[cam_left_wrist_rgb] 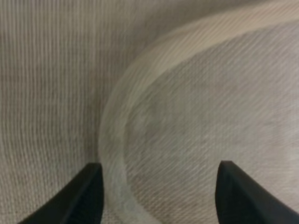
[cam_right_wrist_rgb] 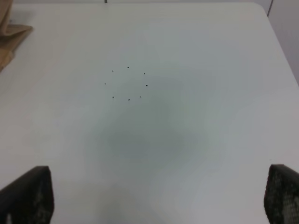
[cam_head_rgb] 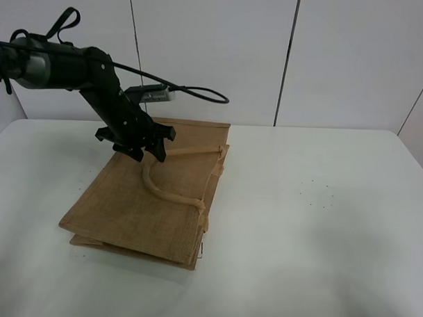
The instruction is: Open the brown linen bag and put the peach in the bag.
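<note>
The brown linen bag (cam_head_rgb: 151,205) lies flat on the white table, left of centre, with one lighter handle (cam_head_rgb: 170,194) looped across its top face. My left gripper (cam_head_rgb: 146,152) is open and hovers close over the bag's far end, at the handle. In the left wrist view the left gripper (cam_left_wrist_rgb: 159,198) has its jaws wide apart over the weave, and the handle (cam_left_wrist_rgb: 117,121) curves just inside one fingertip (cam_left_wrist_rgb: 88,196). My right gripper (cam_right_wrist_rgb: 159,200) is open and empty over bare table. A corner of the bag (cam_right_wrist_rgb: 11,32) shows in the right wrist view. The peach is out of view.
The white table (cam_head_rgb: 320,232) stretches to the right of the bag, with a ring of small black dots (cam_head_rgb: 318,193) on it, which also shows in the right wrist view (cam_right_wrist_rgb: 127,84). White wall panels stand behind the table. A cable loops behind the left arm.
</note>
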Robot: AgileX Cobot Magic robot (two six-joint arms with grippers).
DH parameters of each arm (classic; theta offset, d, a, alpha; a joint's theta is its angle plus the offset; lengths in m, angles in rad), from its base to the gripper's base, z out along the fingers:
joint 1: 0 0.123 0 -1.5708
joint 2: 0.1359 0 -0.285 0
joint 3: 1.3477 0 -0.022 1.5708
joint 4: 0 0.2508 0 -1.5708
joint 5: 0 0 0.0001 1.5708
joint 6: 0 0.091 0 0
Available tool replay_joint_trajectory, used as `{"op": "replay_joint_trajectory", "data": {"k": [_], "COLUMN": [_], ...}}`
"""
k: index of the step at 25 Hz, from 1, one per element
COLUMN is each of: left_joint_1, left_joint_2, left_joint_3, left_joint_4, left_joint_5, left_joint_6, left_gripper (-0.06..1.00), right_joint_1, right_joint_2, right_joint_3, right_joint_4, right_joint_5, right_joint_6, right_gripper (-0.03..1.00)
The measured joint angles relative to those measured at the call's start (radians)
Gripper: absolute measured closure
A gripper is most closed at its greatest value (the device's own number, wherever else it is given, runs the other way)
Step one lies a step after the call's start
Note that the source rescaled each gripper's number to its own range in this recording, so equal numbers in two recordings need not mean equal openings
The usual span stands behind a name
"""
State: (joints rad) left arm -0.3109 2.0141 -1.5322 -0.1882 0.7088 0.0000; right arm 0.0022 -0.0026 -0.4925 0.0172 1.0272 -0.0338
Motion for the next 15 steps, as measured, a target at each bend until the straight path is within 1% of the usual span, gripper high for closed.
{"op": "replay_joint_trajectory", "data": {"k": [2,5,7,11,15], "left_joint_1": [0.000,0.006,0.024,0.105,0.211], "left_joint_2": [0.000,0.000,0.000,0.000,0.000], "left_joint_3": [-0.070,-0.148,-0.173,-0.180,-0.180], "left_joint_4": [0.012,0.079,0.118,0.138,0.142], "left_joint_5": [0.054,0.142,0.182,0.226,0.261], "left_joint_6": [0.000,0.000,0.000,-0.009,-0.011], "left_gripper": [0.14,0.14,0.14,0.14,0.14], "right_joint_1": [0.000,0.000,0.000,0.000,0.000], "right_joint_2": [0.000,0.000,0.000,0.000,0.000], "right_joint_3": [0.000,0.000,0.000,0.000,0.000], "right_joint_4": [0.000,0.000,0.000,0.000,0.000], "right_joint_5": [0.000,0.000,0.000,0.000,0.000], "right_joint_6": [0.000,0.000,0.000,0.000,0.000], "right_gripper": [-0.03,-0.03,-0.03,-0.03,-0.03]}}
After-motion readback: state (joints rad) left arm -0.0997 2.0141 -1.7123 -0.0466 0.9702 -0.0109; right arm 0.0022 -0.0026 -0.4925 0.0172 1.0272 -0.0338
